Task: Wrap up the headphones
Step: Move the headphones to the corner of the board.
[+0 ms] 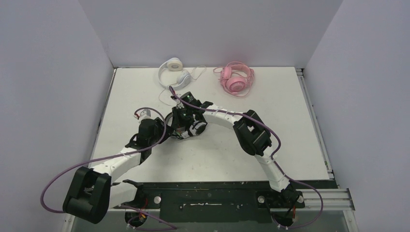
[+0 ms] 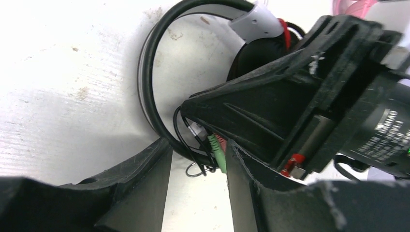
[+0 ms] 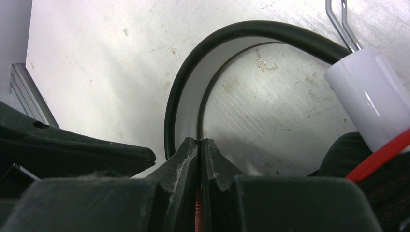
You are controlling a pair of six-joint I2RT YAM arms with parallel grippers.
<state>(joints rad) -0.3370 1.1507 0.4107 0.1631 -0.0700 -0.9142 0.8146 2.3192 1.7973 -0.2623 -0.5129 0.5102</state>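
Risks losing the loose plugs (image 2: 217,153) from the half-open left gripper (image 2: 198,145) beside the black-and-white headset (image 2: 154,58); right gripper (image 3: 199,141) shut, hold unclear.

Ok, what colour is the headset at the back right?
Pink: the headset shows best in the top external view.

I see pale lavender-grey matte wall panels (image 1: 48,72) boxing three sides of a scuffed white flat tabletop (image 1: 135,92), evenly lit, a silver metal rail (image 1: 319,135) along its right edge.
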